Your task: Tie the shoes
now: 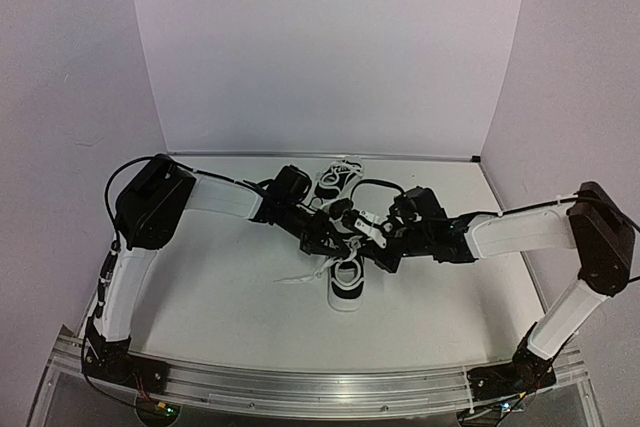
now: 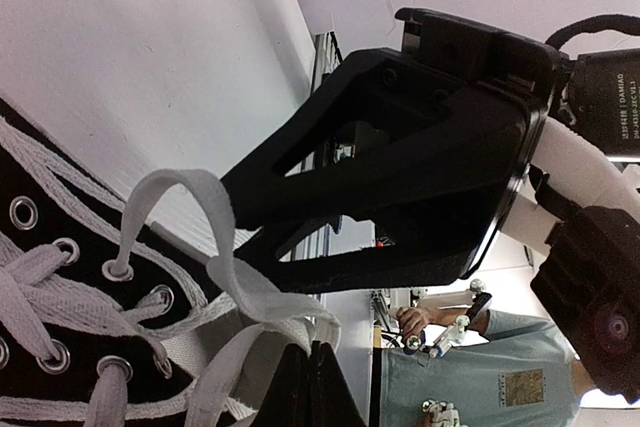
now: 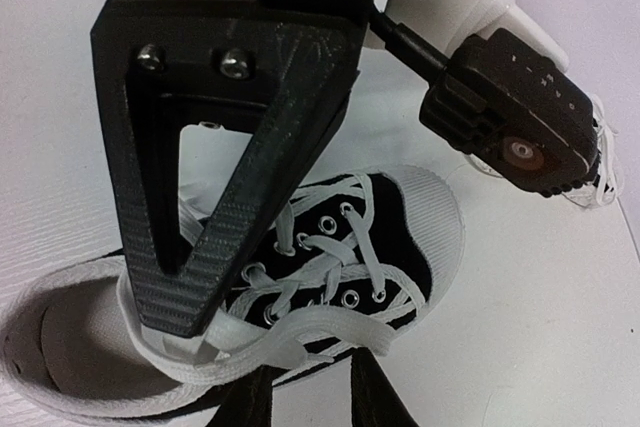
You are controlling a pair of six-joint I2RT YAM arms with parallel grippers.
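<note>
Near shoe sits just in front of second shoe. Above near shoe: left gripper pinched on lace; right gripper jaws apart, astride that lace. Advice: left holds strand taut, right closes squarely before pulling.

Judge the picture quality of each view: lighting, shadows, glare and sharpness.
Top external: soft even light, faint shadows, the shoe small, detail lost. Left wrist: lace crisp, background busy. Right wrist: eyelets sharp, white table nearly blown out.
</note>
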